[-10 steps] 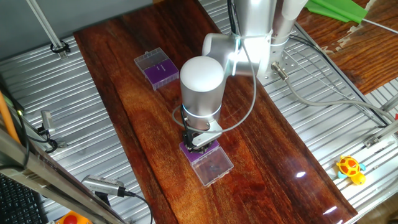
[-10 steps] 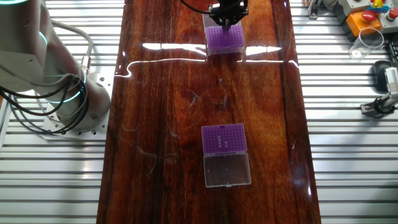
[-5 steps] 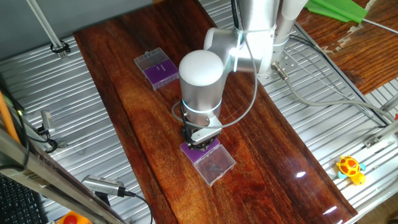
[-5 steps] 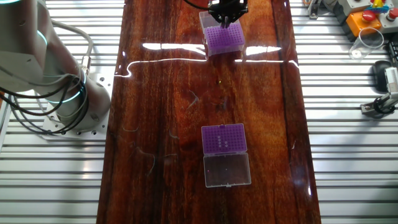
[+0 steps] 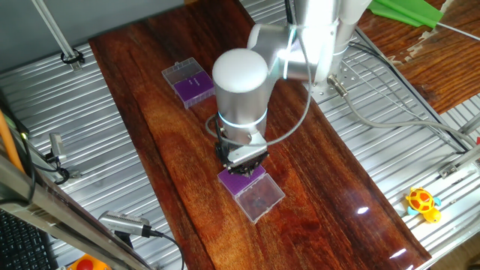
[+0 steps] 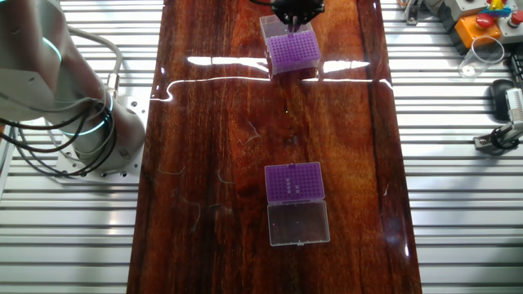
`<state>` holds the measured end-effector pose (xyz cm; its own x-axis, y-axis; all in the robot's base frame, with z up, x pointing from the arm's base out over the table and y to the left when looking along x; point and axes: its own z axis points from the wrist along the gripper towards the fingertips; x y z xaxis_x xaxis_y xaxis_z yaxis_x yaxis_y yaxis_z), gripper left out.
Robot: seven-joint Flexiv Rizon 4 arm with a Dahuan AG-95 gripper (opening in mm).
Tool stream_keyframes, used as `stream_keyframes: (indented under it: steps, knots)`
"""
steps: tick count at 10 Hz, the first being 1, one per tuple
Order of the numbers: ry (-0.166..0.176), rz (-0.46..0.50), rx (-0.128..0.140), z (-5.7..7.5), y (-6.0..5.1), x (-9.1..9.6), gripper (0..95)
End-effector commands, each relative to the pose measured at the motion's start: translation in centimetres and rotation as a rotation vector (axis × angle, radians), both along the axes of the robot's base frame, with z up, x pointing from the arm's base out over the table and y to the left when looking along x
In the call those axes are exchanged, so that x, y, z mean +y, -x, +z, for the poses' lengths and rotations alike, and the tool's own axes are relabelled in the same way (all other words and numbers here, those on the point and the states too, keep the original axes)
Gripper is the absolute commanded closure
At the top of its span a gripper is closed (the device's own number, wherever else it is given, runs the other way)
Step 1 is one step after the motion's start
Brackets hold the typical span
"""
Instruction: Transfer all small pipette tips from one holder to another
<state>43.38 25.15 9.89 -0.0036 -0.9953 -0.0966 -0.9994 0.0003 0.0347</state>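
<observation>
Where wood gleams, gripper (image 6: pixel 292 22), purple ridged holder (image 6: pixel 292 52)

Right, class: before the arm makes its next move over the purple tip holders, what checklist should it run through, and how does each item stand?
1. Gripper over the far holder: ok.
2. Tip held between the fingers: cannot tell, too small.
3. Jaws open or shut: shut.
4. Near holder open, clear lid folded flat: ok.
5. Wooden tabletop between the holders free of obstacles: ok.
</observation>
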Motion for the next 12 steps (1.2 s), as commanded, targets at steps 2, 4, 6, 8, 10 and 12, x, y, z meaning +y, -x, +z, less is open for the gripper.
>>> stream_keyframes:
  steps: [2,4,6,8,10,12]
  knots:
    - [0.029,0.006,0.008,1.1,-0.7,-2.2,95.0]
    - [0.034,-0.004,0.011,0.4,-0.8,-6.1,95.0]
    - [0.04,-0.098,0.015,0.2,-0.6,-7.0,95.0]
    - [0.047,-0.288,0.019,0.2,-0.6,-7.0,95.0]
    - [0.066,-0.415,0.004,0.2,-0.6,-7.0,95.0]
    - [0.049,-0.566,0.005,0.2,-0.6,-7.0,95.0]
